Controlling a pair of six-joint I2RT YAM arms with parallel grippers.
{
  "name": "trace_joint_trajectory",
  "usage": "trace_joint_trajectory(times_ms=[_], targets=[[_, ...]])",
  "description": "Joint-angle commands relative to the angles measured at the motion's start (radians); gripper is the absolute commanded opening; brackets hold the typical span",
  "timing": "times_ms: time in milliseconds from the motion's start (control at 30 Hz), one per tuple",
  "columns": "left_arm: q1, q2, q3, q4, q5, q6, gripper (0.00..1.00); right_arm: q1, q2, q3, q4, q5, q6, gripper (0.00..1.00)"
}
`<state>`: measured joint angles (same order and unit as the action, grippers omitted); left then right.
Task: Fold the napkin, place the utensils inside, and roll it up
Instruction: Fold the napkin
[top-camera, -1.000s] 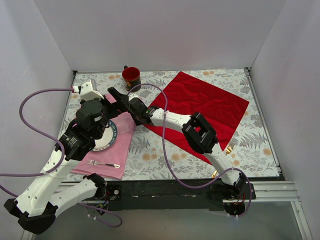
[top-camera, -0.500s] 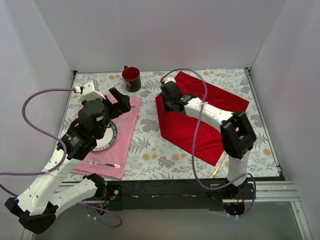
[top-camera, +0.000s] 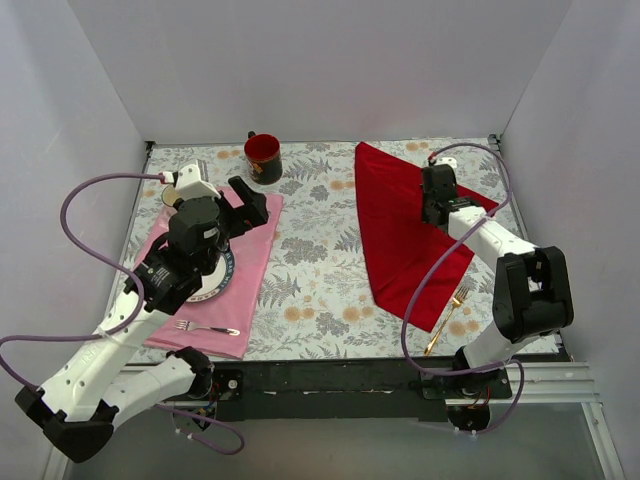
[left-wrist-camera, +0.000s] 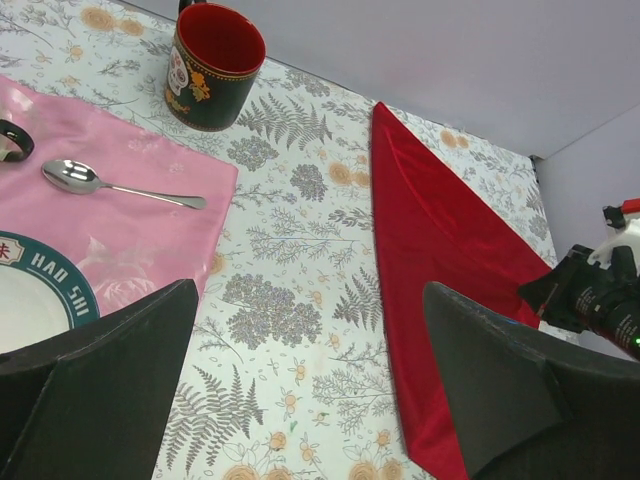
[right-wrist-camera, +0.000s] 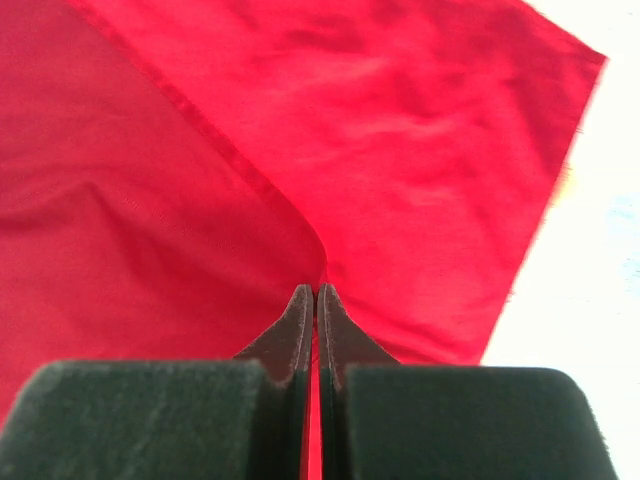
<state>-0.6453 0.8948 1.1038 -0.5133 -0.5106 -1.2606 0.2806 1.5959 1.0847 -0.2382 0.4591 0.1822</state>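
The red napkin (top-camera: 398, 232) is being folded into a triangle on the right half of the table (top-camera: 310, 270). The right gripper (right-wrist-camera: 316, 300) is pressed together on a corner of the napkin, carrying it across to the right. The left gripper (top-camera: 252, 203) is spread wide above the pink placemat (top-camera: 245, 270), well apart from the napkin. The right arm covers part of the napkin's right edge. A gold fork (top-camera: 447, 318) lies just beside the napkin's near tip.

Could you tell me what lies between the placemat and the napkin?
Only bare flowered table lies between placemat and napkin, as the top view shows.

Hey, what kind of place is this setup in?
Probably a lab test booth dressed as a dining table: plain white walls enclose a fern-print tablecloth, with a plate on a pink placemat and a mug.
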Motion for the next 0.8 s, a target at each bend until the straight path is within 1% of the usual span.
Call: trace_joint_trajectory(times_ms=[0,33,200,333,467,633,767], targets=[[-0.005,0.009,-0.01,0.019,-0.003,0.013,0.96,-0.096,-0.048,-0.012,0.112,-0.002,-0.078,0.01],[-0.005,0.012,-0.013,0.022,-0.003,0.015,0.96,-0.122,-0.042,-0.009,0.115,-0.007,-0.084,0.01],[-0.013,0.035,-0.016,0.032,-0.003,0.018,0.96,-0.176,-0.01,-0.005,0.152,-0.013,-0.13,0.01],[-0.022,0.053,-0.018,0.038,-0.016,0.024,0.96,-0.216,0.025,0.004,0.201,-0.074,-0.17,0.01],[-0.028,0.065,-0.025,0.045,-0.028,0.027,0.97,-0.23,0.075,0.032,0.218,-0.117,-0.213,0.01],[-0.033,0.075,-0.033,0.05,-0.034,0.027,0.97,-0.251,0.131,0.066,0.229,-0.193,-0.225,0.01],[-0.034,0.079,-0.033,0.048,-0.039,0.03,0.97,-0.261,0.164,0.095,0.277,-0.223,-0.245,0.01]])
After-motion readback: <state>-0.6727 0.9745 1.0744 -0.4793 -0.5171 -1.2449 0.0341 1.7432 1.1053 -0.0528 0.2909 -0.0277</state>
